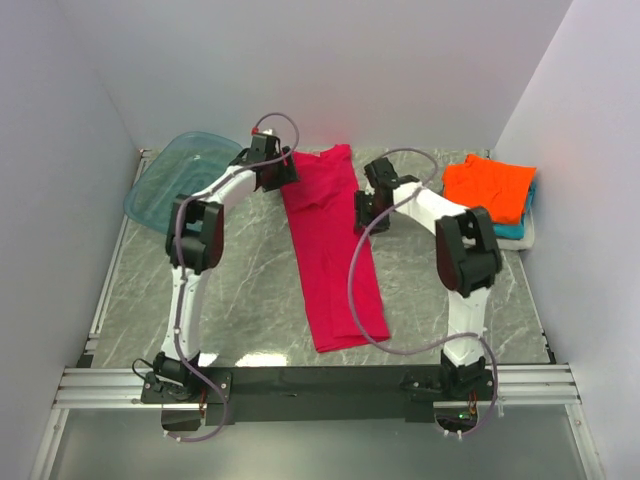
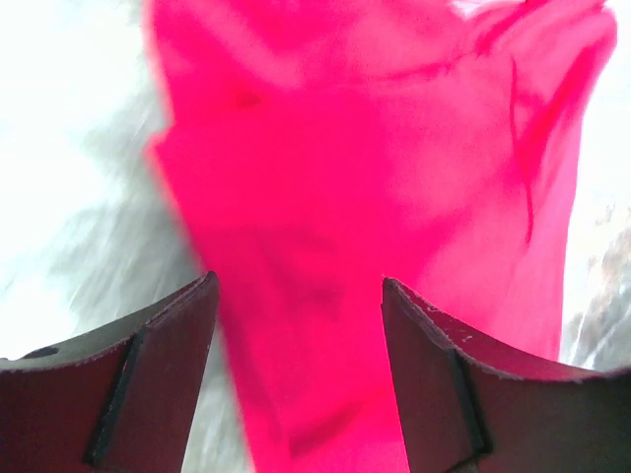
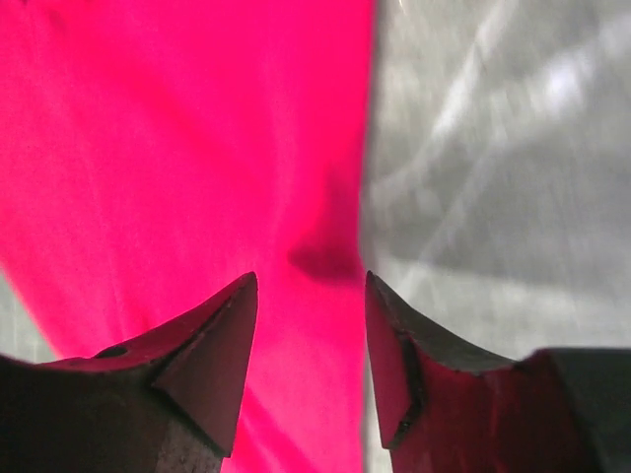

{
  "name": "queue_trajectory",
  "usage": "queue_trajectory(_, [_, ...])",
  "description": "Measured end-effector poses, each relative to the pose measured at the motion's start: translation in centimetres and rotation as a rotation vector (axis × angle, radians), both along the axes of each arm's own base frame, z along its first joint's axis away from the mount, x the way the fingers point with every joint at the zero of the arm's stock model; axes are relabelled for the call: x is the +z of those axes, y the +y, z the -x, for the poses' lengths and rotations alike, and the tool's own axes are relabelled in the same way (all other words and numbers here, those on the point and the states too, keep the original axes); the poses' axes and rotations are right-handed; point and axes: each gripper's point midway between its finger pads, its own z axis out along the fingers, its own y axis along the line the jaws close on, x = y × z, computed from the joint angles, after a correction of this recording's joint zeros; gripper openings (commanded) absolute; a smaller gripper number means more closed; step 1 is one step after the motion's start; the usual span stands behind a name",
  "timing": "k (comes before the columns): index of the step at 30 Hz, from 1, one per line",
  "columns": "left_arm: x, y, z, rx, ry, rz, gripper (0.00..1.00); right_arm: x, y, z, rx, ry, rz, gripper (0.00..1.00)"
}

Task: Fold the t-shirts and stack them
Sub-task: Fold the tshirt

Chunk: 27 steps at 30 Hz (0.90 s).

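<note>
Crimson-magenta t-shirt [image 1: 335, 260] lies mid-worktop [image 1: 250, 290] as a long narrow strip, already folded lengthwise and running 12 to 6 o'clock in the top view, with the collar end at 12. The orange t-shirt [image 1: 485, 185] sits folded at 2 o'clock on top of the teal t-shirt [image 1: 515, 232]. A pale edge shows under them, probably the grey-white one. The translucent teal tub [image 1: 170, 185] is at 10 o'clock.

The left gripper [image 1: 280, 175] is at the strip's 9 o'clock edge near the collar end. In its wrist view it [image 2: 299, 284] is released, jaws wide, with wrinkled cloth beyond them and nothing pinched. The right gripper [image 1: 365, 212] is at the strip's 3 o'clock edge. In its wrist view it [image 3: 310, 278] is also released, with its narrower gap over the cloth edge.

Handling, as a judgement: the cotton is thin, light and limp, so it will drape and wrinkle and won't hold shape. The layers may slip apart if only the top one is caught. Pinch all the layers at both side edges of the 12 o'clock end, lift evenly, and carry that end toward 6. An uneven lift would skew the fold.
</note>
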Motion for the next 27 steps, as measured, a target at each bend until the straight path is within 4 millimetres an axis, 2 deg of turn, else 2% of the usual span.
queue_trajectory(1, [0.4, 0.5, 0.9, 0.012, 0.003, -0.018, 0.73, 0.5, -0.2, 0.5, -0.002, -0.007, 0.000, 0.56])
queue_trajectory(3, [2.4, 1.4, 3.4, 0.040, -0.012, -0.054, 0.74, 1.9, -0.9, 2.0, -0.006, -0.026, 0.001, 0.57])
queue_trajectory(6, [6.6, 1.6, 8.0, 0.057, -0.076, -0.085, 0.74, 4.4, -2.2, 4.6, -0.020, -0.085, -0.005, 0.58])
queue_trajectory(8, [10.0, 0.4, 11.4, 0.040, -0.144, -0.073, 0.74, 5.5, -3.1, 7.1, -0.033, -0.118, -0.003, 0.59])
queue_trajectory(11, [12.0, -1.8, 16.7, -0.005, -0.187, -0.038, 0.74, 5.8, -4.0, 10.8, -0.051, -0.132, -0.004, 0.59])
queue_trajectory(12, [11.7, -2.6, 19.0, -0.029, -0.174, -0.031, 0.74, 5.5, -4.2, 12.1, -0.053, -0.127, -0.004, 0.59])
queue_trajectory(14, [9.8, -4.0, 22.9, -0.078, -0.124, -0.031, 0.74, 4.6, -4.3, 15.0, -0.053, -0.108, -0.009, 0.60])
queue_trajectory(18, [2.8, -4.9, 30.9, -0.150, 0.054, -0.085, 0.74, 3.1, -4.4, 19.7, -0.051, -0.057, -0.006, 0.62])
queue_trajectory(21, [-0.9, -4.8, 36.5, -0.201, 0.178, -0.135, 0.74, 2.5, -3.8, 22.2, -0.035, -0.038, -0.003, 0.62])
queue_trajectory(23, [-1.6, -5.3, 39.1, -0.232, 0.218, -0.153, 0.74, 2.2, -3.0, 23.5, -0.021, -0.029, -0.012, 0.62])
queue_trajectory(27, [-1.1, -6.7, 41.5, -0.257, 0.231, -0.118, 0.75, 0.9, -2.9, 25.6, -0.032, 0.008, -0.013, 0.62])
